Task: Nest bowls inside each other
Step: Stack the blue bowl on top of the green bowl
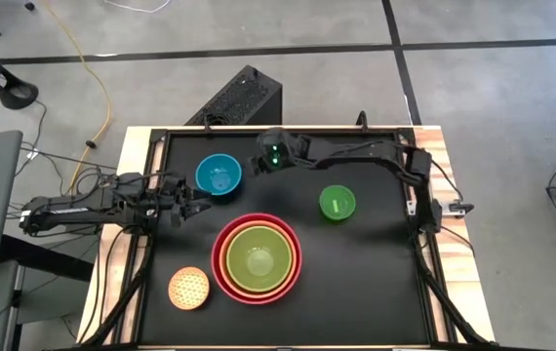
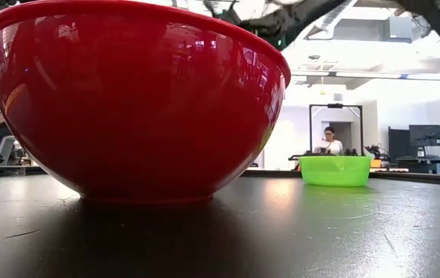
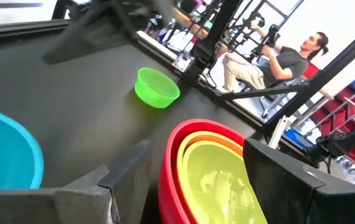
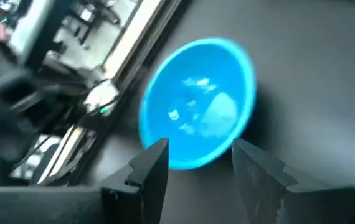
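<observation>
1. Bowls are sitting in two groups on the desk [image 1: 376,292]: a stack [image 1: 257,258] at near centre is already holding the orange bowl [image 1: 231,246] inside the red bowl [image 1: 294,276], with the lime bowl [image 1: 257,257] innermost, so the three largest sizes appear done.
2. Loose bowls are lying around it: the blue bowl [image 1: 218,175] at far left, the small green bowl [image 1: 337,203] to the right of centre, and the dotted bowl [image 1: 188,288] at near left, all well apart from each other.
3. The blue bowl is the next size down, which is probably why both arms are gathering around it.
4. The right gripper [image 4: 197,163] is reaching across the far side of the desk and hovering to the right of the blue bowl, with its jaws released and still short of the rim; nothing is being grasped yet.
5. This approach suggests it is lining up a pinch on the rim wall, one finger inside and one outside.
6. The left gripper [image 1: 188,207] is waiting at the left, just beside the blue bowl, jaws fully released and holding nothing.
7. In the left wrist view it is looking over the stack [image 3: 212,168], with the small green bowl [image 3: 156,88] farther off.
8. A slip is the main risk I am judging here, since a thin plastic rim can tilt when pinched from one side.
</observation>
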Controlling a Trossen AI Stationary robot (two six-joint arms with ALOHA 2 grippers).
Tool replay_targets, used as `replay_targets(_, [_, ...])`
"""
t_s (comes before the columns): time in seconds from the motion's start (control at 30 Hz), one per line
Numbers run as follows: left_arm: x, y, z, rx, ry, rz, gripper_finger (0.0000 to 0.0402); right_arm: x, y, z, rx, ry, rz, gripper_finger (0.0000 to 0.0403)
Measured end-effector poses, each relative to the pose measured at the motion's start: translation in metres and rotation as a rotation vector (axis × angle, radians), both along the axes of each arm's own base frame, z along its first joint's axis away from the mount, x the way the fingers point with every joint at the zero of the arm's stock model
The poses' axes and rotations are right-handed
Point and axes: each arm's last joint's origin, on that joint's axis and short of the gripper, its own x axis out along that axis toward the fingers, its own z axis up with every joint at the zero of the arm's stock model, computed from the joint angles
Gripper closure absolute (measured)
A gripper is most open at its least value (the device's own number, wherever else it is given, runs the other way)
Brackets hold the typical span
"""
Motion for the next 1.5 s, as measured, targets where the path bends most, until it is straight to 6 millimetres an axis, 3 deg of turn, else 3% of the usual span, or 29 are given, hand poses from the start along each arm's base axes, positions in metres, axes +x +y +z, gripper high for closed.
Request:
replay_targets(0.17, [0.0, 0.001, 0.0, -0.009, 0.003, 0.037, 0.0162, 0.01, -0.018, -0.029, 0.032, 0.04, -0.038, 0.0211])
replay_targets(0.33, [0.0, 0.002, -0.001, -0.012, 0.007, 0.055, 0.0162, 0.038, -0.025, -0.046, 0.057, 0.04, 0.015, 0.0211])
replay_targets(0.63, [-0.001, 0.002, -0.003, -0.051, 0.027, 0.064, 0.0162, 0.067, -0.034, -0.041, -0.04, 0.169, 0.039, 0.0211])
replay_targets(0.9, [-0.001, 0.002, -0.004, -0.069, 0.035, 0.067, 0.0162, 0.089, -0.033, -0.066, -0.039, 0.206, 0.055, 0.0221])
replay_targets(1.07, [-0.001, 0.002, -0.005, -0.074, 0.039, 0.067, 0.0162, 0.094, -0.026, -0.068, -0.112, 0.224, 0.04, 0.0266])
replay_targets(1.3, [-0.001, 0.002, -0.005, -0.074, 0.039, 0.068, 0.0162, 0.093, -0.028, -0.068, -0.108, 0.23, 0.03, 0.0384])
replay_targets(1.5, [-0.001, 0.002, -0.005, -0.067, 0.04, 0.061, 0.0162, 0.079, -0.054, -0.053, -0.051, 0.221, -0.065, 0.0379])
